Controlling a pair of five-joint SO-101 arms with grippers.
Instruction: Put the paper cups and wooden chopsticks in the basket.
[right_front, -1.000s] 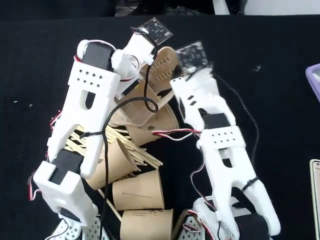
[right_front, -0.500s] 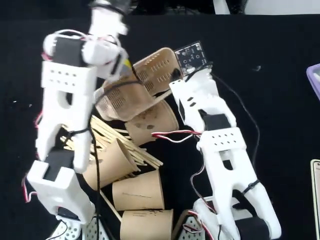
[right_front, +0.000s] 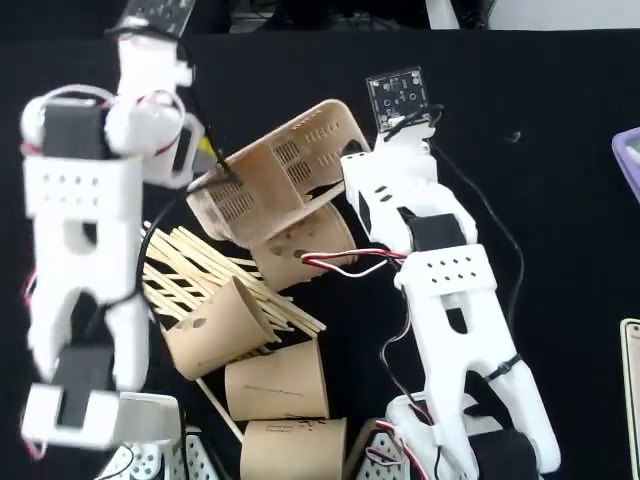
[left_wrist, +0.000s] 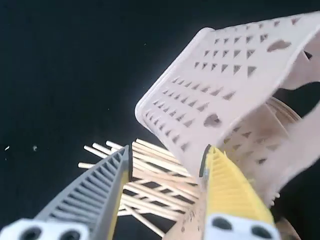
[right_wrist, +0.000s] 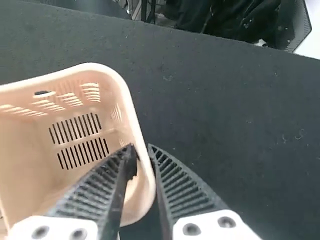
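Note:
The beige perforated basket (right_front: 285, 165) is tipped on its side over a paper cup (right_front: 310, 245). My right gripper (right_front: 352, 172) is shut on the basket's rim; the right wrist view shows the rim wall (right_wrist: 137, 170) pinched between the black fingers of the gripper (right_wrist: 141, 148). My left gripper (right_front: 202, 158) is raised at the basket's left end. It is open (left_wrist: 167, 152), with the basket's corner (left_wrist: 220, 90) just beyond its tips. Wooden chopsticks (right_front: 200, 270) lie in a loose pile, also seen in the left wrist view (left_wrist: 145, 185). Three more cups (right_front: 210, 325) (right_front: 275, 380) (right_front: 290, 450) lie on their sides near the front.
The table (right_front: 540, 100) is covered in black cloth, with free room at the back and right. A purple container (right_front: 628, 150) pokes in at the right edge, and a pale flat object (right_front: 630, 380) lies lower on that edge.
My left arm has swung left and away from the basket, and its gripper now stands open beside it. The basket is tipped over much as before, still held by the right gripper.

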